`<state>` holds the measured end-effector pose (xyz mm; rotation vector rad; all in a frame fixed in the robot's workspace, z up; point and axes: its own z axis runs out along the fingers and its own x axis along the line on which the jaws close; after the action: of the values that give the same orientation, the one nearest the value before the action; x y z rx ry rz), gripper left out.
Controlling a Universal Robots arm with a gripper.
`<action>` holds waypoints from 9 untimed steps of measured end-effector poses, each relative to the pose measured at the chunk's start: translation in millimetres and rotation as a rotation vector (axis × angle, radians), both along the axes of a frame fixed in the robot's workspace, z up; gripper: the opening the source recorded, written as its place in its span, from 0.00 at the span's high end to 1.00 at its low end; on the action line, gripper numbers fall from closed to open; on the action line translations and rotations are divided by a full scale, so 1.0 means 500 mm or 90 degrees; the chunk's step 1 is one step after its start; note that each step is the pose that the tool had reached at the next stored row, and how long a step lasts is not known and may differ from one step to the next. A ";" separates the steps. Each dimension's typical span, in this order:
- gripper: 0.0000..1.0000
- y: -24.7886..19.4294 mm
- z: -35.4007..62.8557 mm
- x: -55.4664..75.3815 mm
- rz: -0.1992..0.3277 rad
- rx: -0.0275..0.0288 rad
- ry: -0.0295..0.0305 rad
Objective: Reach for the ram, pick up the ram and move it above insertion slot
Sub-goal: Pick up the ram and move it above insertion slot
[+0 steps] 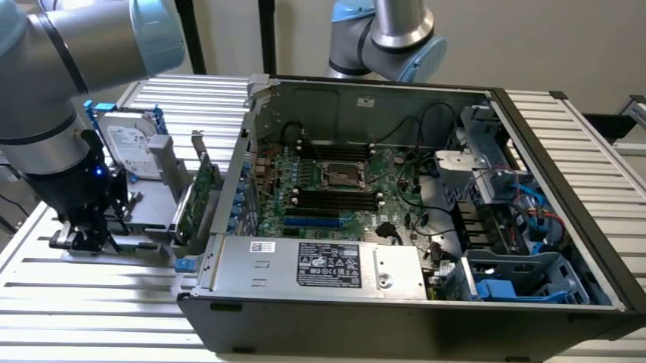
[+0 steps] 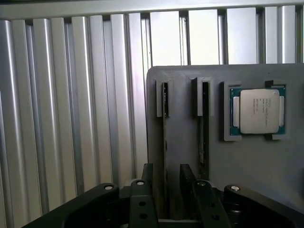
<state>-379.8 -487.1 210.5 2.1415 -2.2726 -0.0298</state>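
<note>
Two rams stand on edge in a grey holder (image 2: 266,166). The nearer ram (image 2: 165,137) is a thin dark-green stick running between my fingers. A second ram (image 2: 205,128) stands in the slot beside it. My gripper (image 2: 166,175) is open and straddles the first ram, with a black finger (image 2: 147,176) on each side and a small gap to the board. In the exterior view the gripper (image 1: 86,227) hangs low over the holder (image 1: 141,219), at the exterior view's left of the open computer case. The motherboard's black slots (image 1: 333,198) lie inside the case.
A processor chip (image 2: 259,111) sits in the holder's square recess. A silver hard drive (image 1: 131,144) stands at the back of the holder and a green expansion card (image 1: 205,185) at its right side, next to the case (image 1: 302,302). Another arm (image 1: 394,38) stands behind the case. The table (image 1: 101,318) is ribbed aluminium.
</note>
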 end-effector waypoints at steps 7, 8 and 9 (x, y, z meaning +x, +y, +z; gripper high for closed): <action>0.64 -0.0011 -0.022 0.000 0.000 0.0038 0.0000; 0.64 -0.0014 -0.023 0.000 0.000 0.0054 0.0001; 0.64 -0.0019 -0.023 0.000 0.000 0.0070 0.0004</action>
<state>-379.7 -488.1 198.9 2.1473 -2.2767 -0.0431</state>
